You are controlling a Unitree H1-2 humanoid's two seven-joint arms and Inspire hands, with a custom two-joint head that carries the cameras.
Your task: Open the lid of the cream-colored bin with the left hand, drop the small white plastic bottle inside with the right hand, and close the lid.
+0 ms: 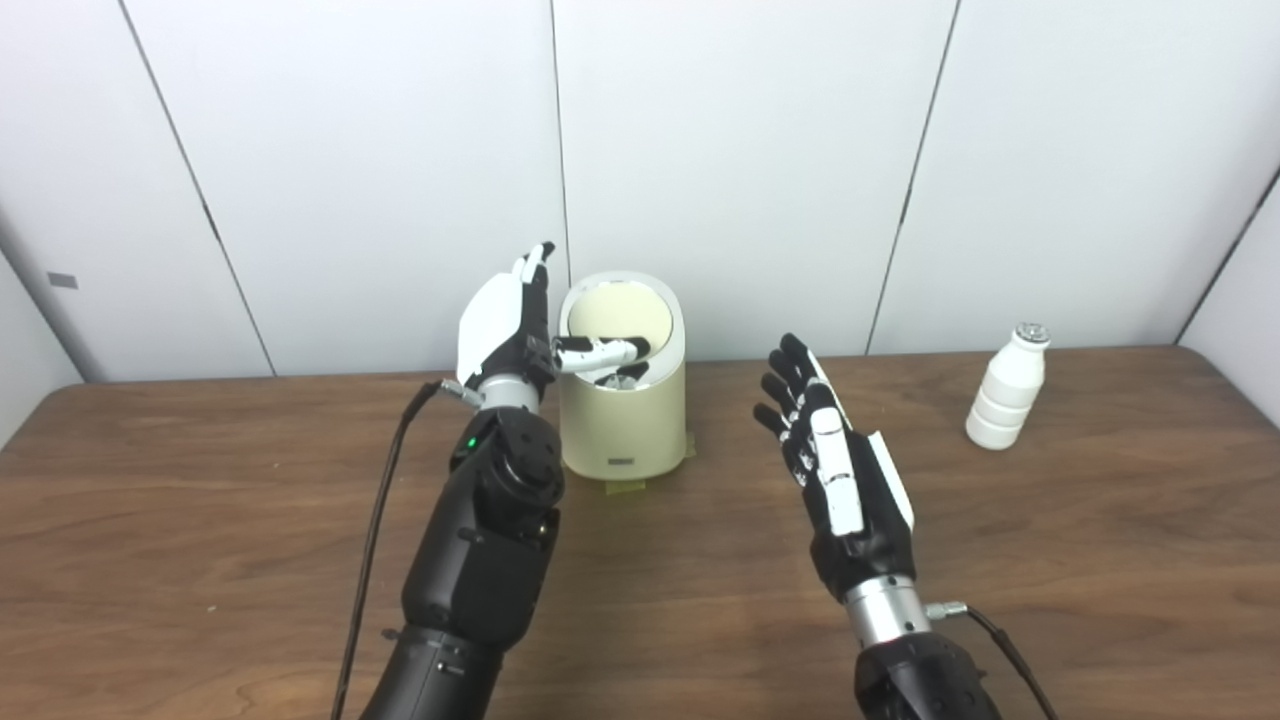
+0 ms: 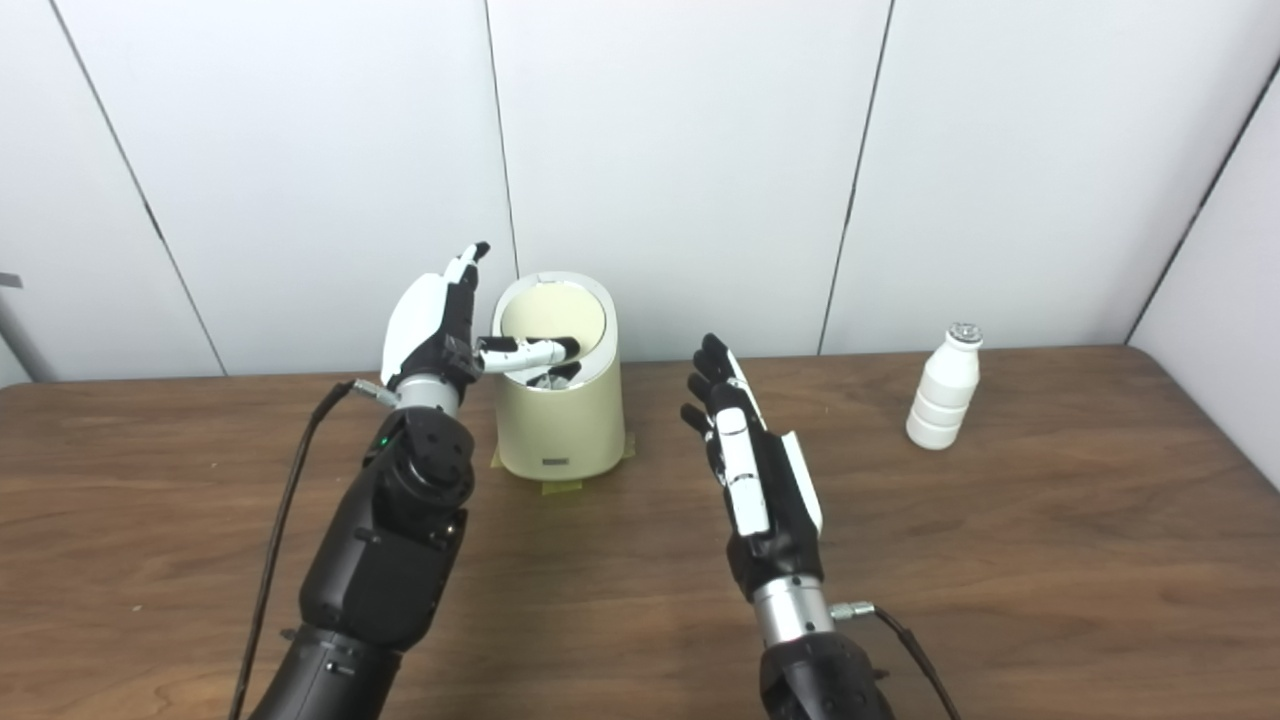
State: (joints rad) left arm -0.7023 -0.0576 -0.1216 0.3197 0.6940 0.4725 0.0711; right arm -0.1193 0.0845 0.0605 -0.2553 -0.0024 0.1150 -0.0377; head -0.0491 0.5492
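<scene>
The small white bottle stood well right of the spread, empty right hand; the left hand, fingers apart, reached over the cream-colored bin.

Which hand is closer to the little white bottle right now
Right. The right hand hovers open at mid-table, well left of the white bottle; the left hand is farther away, at the cream bin.

The cream bin stands at the 12 o'clock side of the wooden surface, and the left hand is just beside it at 9 o'clock, with the thumb reaching across the top opening. The right hand hovers empty with fingers apart, at 3 o'clock from the bin. The small white bottle stands upright, well apart at 3 o'clock.
</scene>
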